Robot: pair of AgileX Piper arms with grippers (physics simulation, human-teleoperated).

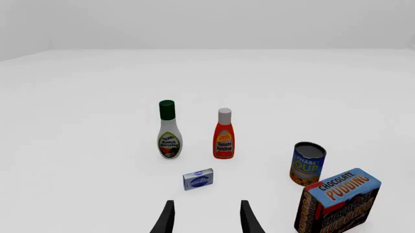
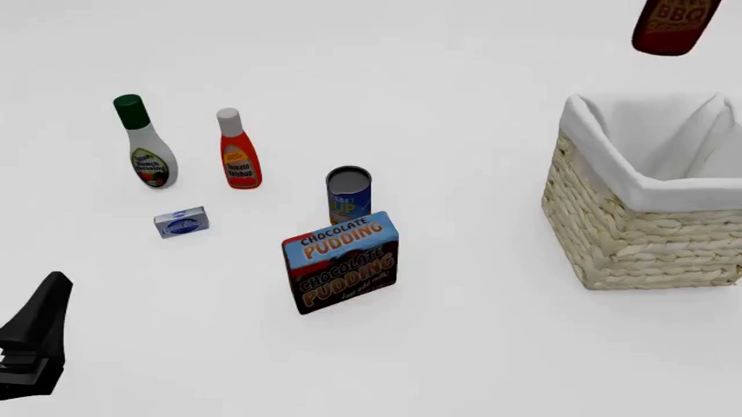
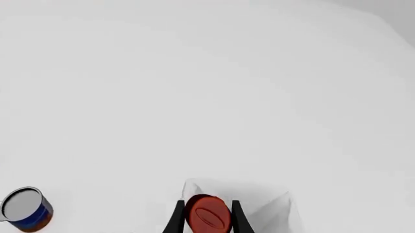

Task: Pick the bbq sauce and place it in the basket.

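- My right gripper (image 3: 206,216) pinches the bbq sauce (image 2: 672,24) at its red cap, one finger on each side, and the bottle hangs in the air above the far side of the basket (image 2: 632,228).
- My left gripper (image 1: 205,218) sits low and near me, fingers spread with nothing between them, well apart from everything.
- Risk one: in the front view the bottle looks nearer the far rim than the centre, so I judge that letting go here could drop it onto the cloth lining or outside it.
- Risk two: the grip is only on the cap, so a quick swing could set the bottle rocking or slip it loose.
- Risk three: dropping from this height could make it bounce or topple against the wall; lowering first seems safer.
- Count: three bottles, namely the sauce, one ranch bottle (image 2: 146,144) and one ketchup bottle (image 2: 238,150); one soup can (image 2: 347,195); one pudding box (image 2: 341,261); one small blue packet (image 2: 182,222); one basket.
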